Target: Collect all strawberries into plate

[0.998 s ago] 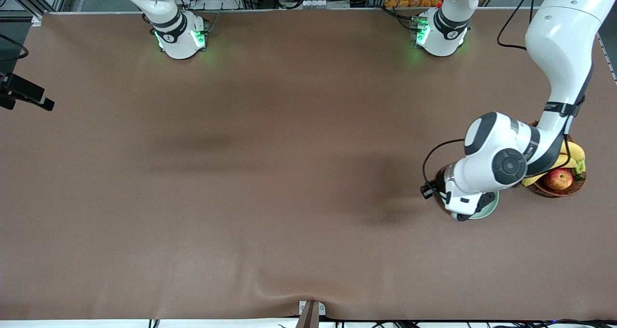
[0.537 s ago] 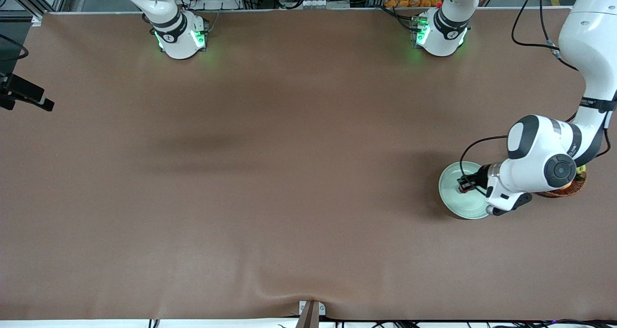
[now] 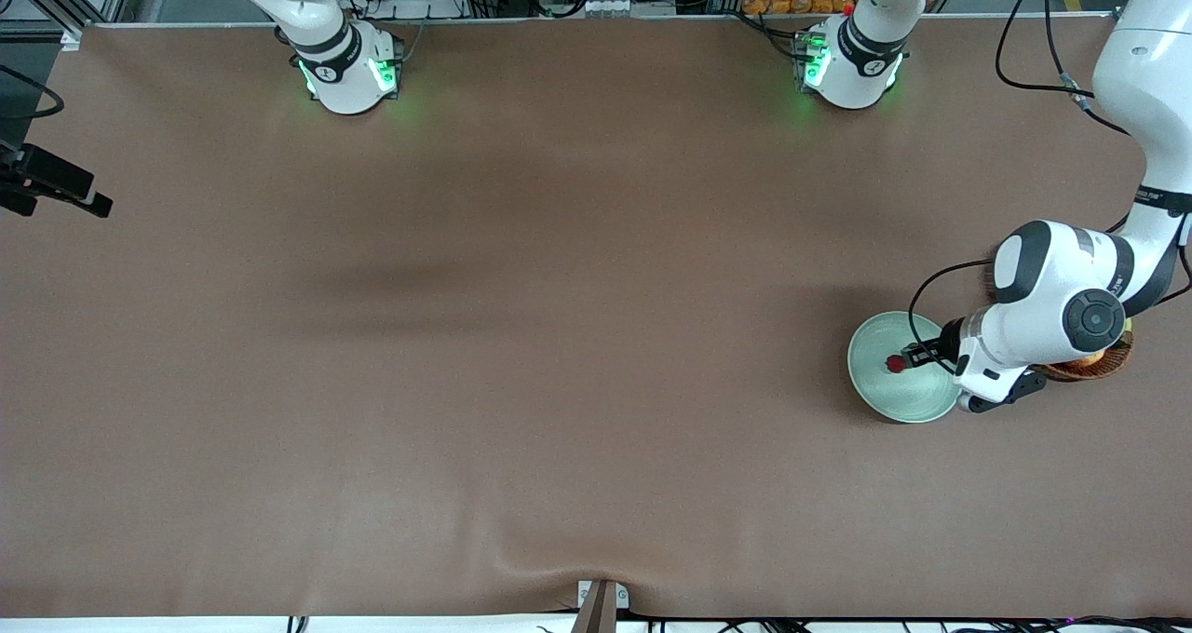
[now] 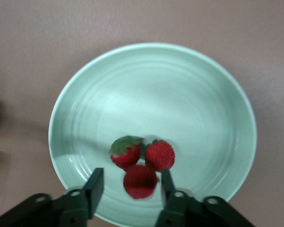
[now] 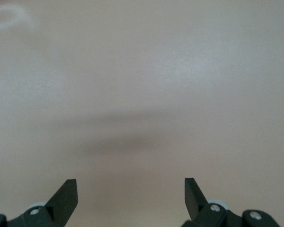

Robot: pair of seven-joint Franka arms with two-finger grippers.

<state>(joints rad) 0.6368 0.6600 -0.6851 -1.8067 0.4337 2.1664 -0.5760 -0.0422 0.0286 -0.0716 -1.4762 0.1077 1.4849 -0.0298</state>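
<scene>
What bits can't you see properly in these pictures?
- Wicker basket, front view: mostly hidden under the left arm, so its contents cannot be told.
- Strawberries, front view: only one red dot shows on the plate; too small to count. The left wrist view shows three.
- Third strawberry, left wrist view: blurred between the left pincer fingers; touching the plate or not, unclear.
- Right pincer: fingers cut off by the edge.
</scene>
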